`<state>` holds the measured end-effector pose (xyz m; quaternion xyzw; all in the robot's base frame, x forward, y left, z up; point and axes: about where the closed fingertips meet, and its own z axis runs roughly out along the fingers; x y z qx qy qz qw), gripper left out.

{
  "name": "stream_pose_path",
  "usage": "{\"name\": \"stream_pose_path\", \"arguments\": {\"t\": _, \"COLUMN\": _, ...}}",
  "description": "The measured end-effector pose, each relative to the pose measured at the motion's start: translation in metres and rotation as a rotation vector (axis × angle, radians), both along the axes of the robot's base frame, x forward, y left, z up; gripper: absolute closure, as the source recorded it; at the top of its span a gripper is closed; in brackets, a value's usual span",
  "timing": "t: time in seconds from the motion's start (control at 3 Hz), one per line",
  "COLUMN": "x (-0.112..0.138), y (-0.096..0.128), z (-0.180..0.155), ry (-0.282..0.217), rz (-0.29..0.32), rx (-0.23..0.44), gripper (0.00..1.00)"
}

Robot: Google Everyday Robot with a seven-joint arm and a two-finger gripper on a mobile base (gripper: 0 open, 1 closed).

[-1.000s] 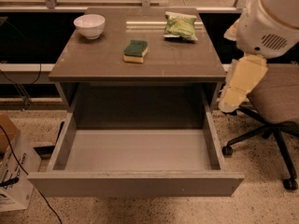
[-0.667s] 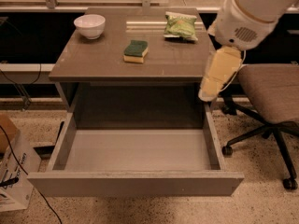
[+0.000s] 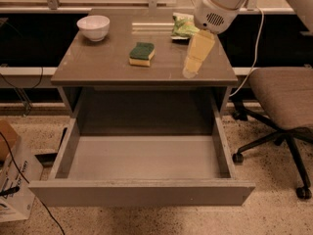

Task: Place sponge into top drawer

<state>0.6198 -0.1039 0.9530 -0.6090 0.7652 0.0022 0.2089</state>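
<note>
The sponge [image 3: 142,54], dark green on top and yellow below, lies near the middle of the brown tabletop [image 3: 98,62]. The top drawer [image 3: 142,192] is pulled fully open below, its grey floor bare. My gripper [image 3: 191,70] hangs from the white arm at upper right, over the right part of the tabletop. It is to the right of the sponge, apart from it, and holds nothing that I can see.
A white bowl [image 3: 93,27] stands at the back left of the tabletop. A crinkly green snack bag [image 3: 184,27] lies at the back right, partly behind the arm. An office chair [image 3: 283,97] stands to the right. A cardboard box [image 3: 12,180] sits on the floor at left.
The arm has swung left, from beside the table's right edge to over the tabletop, bringing the gripper closer to the sponge. Nothing on the table has moved.
</note>
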Motion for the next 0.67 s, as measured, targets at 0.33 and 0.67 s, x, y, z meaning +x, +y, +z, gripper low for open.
{"name": "stream_pose_path", "arguments": {"t": 0.33, "x": 0.002, "y": 0.000, "z": 0.000, "ry": -0.004, "rz": -0.008, "rx": 0.003, "gripper": 0.00}}
{"name": "stream_pose_path", "arguments": {"t": 0.67, "x": 0.025, "y": 0.001, "z": 0.000, "ry": -0.050, "rz": -0.078, "rx": 0.040, "gripper": 0.00}}
